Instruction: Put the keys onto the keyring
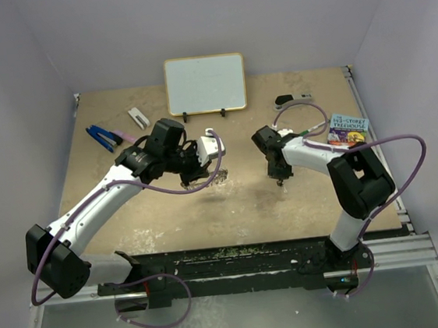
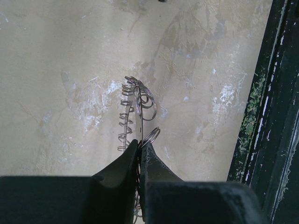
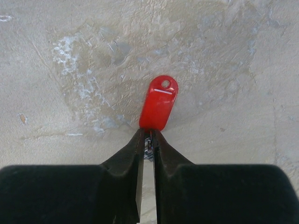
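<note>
My left gripper [image 1: 206, 164] is shut on the rim of the keyring [image 2: 138, 105], which I see edge-on in the left wrist view: a thin grey metal band with small wire rings hanging off it. It is held above the table. From above the keyring [image 1: 220, 176] shows as a dark jagged bit just beyond the left fingers. My right gripper [image 3: 148, 136] is shut on the silver blade of the key. Its red plastic head [image 3: 159, 102] sticks out past the fingertips over the table. The right gripper [image 1: 280, 175] is a hand's width right of the keyring.
A whiteboard [image 1: 205, 83] stands at the back. A blue-handled tool [image 1: 102, 137] and a white clip [image 1: 137, 116] lie back left. A book [image 1: 348, 129] and a small black object [image 1: 284, 100] lie back right. A black rail [image 1: 236, 254] runs along the near edge.
</note>
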Motion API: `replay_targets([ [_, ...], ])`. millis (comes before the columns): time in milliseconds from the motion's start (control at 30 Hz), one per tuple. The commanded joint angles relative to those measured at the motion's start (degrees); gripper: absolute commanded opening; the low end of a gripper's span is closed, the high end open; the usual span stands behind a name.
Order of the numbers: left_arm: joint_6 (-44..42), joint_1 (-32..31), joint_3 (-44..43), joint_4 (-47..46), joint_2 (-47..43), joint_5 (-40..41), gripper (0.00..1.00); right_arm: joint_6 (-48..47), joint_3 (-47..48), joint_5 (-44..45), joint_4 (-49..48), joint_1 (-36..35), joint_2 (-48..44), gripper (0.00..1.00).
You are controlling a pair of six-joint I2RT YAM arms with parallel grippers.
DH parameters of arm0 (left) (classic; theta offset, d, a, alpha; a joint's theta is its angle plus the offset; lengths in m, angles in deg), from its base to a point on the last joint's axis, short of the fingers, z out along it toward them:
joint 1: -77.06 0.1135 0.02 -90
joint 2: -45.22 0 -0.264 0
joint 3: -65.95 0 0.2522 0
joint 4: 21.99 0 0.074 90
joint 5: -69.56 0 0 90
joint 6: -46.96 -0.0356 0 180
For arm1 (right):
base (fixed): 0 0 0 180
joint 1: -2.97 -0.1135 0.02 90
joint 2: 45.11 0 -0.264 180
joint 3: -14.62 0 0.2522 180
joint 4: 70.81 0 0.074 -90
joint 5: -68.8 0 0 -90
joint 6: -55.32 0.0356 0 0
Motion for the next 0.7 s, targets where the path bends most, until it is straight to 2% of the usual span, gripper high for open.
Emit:
replay_targets([
  [0,0.7,-0.3,-2.5,-1.9,-1.5,-0.2,0.03,0.1,-0.5,0.5,2.3,-0.1,-3.2,0.15],
  [233,0.7,-0.2,-2.7,-1.8,-1.5,-0.4,0.03,0.3,-0.5,0.3,3.1,-0.6,-4.7,0.2],
  [667,0.7,-0.3,-2.7,-1.7,-1.7,-0.3,0.03,0.5,-3.7,-0.3,2.3,-0.8,-4.2,0.16],
])
